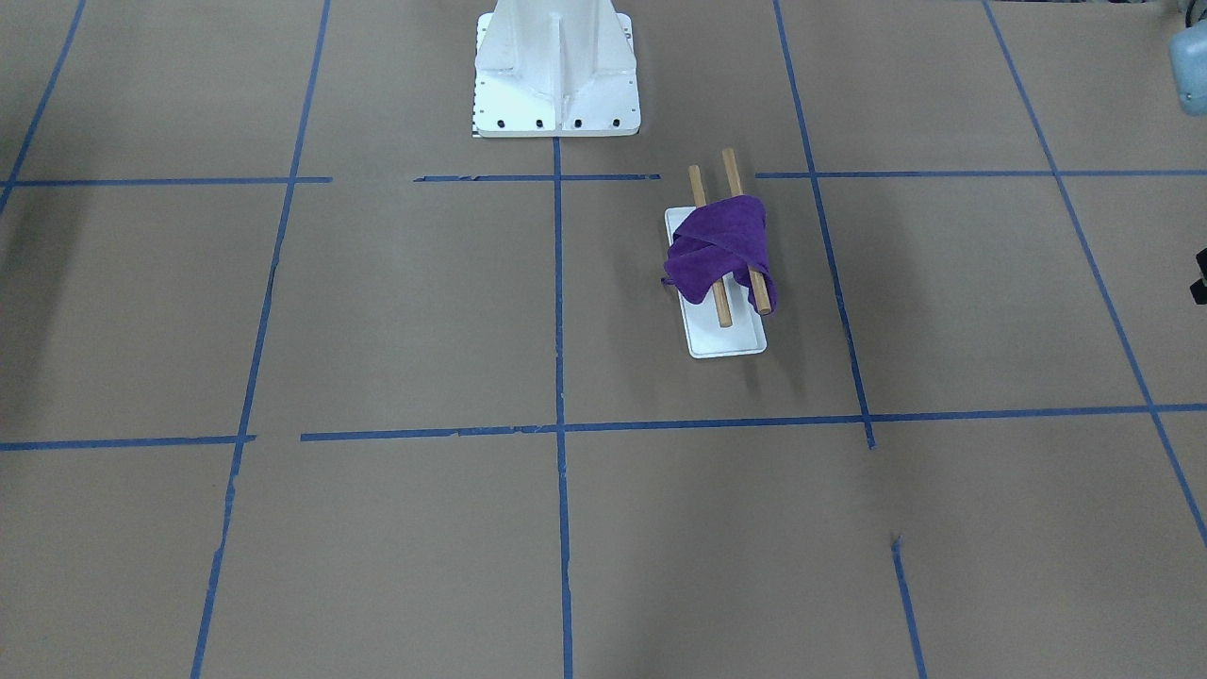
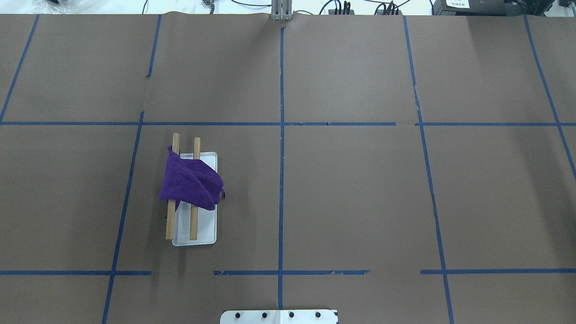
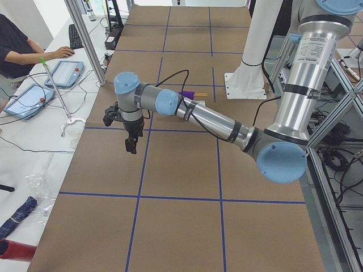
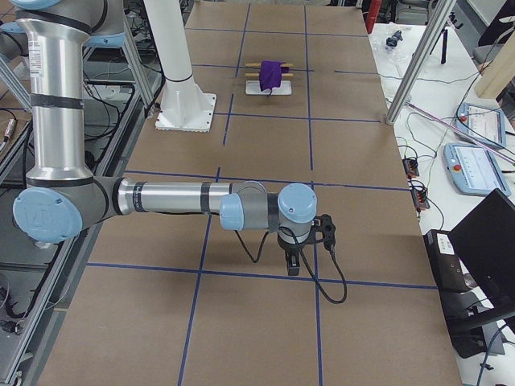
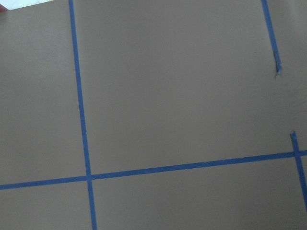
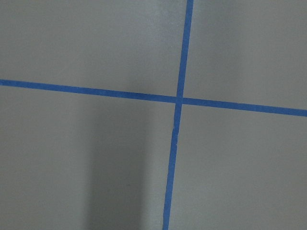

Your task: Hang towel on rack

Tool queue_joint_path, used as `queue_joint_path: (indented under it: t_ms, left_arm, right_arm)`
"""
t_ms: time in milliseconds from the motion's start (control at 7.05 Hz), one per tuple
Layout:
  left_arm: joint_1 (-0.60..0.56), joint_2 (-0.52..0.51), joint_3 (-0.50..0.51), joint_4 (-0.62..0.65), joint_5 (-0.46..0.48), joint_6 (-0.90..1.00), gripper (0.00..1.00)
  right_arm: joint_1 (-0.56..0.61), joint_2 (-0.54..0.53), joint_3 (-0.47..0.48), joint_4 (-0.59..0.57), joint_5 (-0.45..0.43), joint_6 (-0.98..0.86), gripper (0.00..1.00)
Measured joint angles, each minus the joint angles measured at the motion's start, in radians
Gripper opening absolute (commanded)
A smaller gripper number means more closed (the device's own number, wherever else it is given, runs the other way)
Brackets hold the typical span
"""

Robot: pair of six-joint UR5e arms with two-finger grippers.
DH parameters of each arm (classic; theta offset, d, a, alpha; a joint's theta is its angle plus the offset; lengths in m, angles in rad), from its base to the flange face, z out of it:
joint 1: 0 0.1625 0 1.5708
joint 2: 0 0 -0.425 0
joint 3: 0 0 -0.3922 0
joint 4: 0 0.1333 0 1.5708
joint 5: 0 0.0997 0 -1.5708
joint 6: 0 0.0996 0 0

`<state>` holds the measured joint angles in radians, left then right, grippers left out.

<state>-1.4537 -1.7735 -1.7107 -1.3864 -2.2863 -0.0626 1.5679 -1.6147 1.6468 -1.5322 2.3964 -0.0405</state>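
Note:
The rack stands on a white tray base (image 1: 728, 338) with two parallel wooden dowels (image 1: 722, 306). A purple towel (image 1: 721, 250) lies bunched over both dowels, with folds hanging towards the tray. In the overhead view the towel (image 2: 191, 182) covers the middle of the dowels (image 2: 194, 225) above the tray (image 2: 206, 227). The left gripper (image 3: 131, 145) hangs over the table's left end, far from the rack; I cannot tell if it is open. The right gripper (image 4: 294, 261) hangs over the right end, also far away; I cannot tell its state. Both wrist views show only bare table.
The white bolted robot pedestal (image 1: 556, 71) stands at the table's middle, near the rack. Brown paper with blue tape lines (image 2: 281, 135) covers the table. A person (image 3: 17, 51) sits at a side desk with tablets beyond the long side opposite the pedestal.

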Motion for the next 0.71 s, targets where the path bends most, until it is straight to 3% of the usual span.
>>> queue_joint_path:
  t_ms: [284,709]
  left_arm:
    - [-0.071,0.070,0.067,-0.030,-0.062,0.132,1.00]
    - [-0.107,0.145,0.085,-0.047,-0.074,0.174,1.00]
  right_arm:
    - [0.001,-0.001,0.000,0.001,0.002,0.003,1.00]
    - [0.001,-0.001,0.000,0.001,0.004,0.004,1.00]
